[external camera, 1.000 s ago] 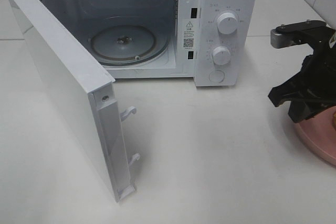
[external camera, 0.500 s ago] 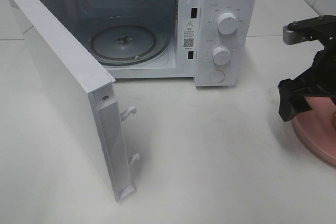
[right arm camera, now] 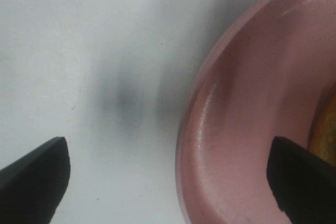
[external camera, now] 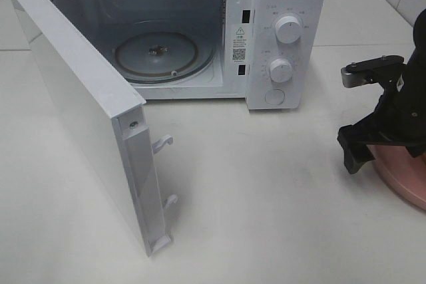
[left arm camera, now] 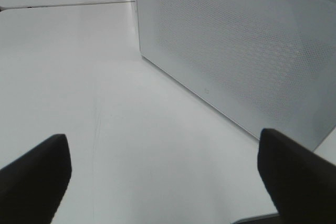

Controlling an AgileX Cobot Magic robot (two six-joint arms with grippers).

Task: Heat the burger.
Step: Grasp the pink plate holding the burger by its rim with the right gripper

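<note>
The burger shows only as a golden-brown sliver (right arm camera: 327,125) at the edge of the right wrist view, on the round pink plate (right arm camera: 252,103). In the exterior view the burger is hidden behind my right arm; the plate (external camera: 407,179) sits at the far right edge. My right gripper (external camera: 381,147) is open and empty, low over the plate's near-left rim; in its wrist view (right arm camera: 168,182) one finger is over the table and one over the plate. My left gripper (left arm camera: 165,182) is open and empty, out of the exterior view.
A white microwave (external camera: 286,4) stands at the back, its door (external camera: 86,111) swung wide open to the front left, with the glass turntable (external camera: 156,54) bare inside. Its perforated door is in front of my left gripper. White tabletop (external camera: 266,204) all around.
My right gripper has dropped lower and shifted slightly left, down to the plate's rim. The microwave and the plate have not moved.
</note>
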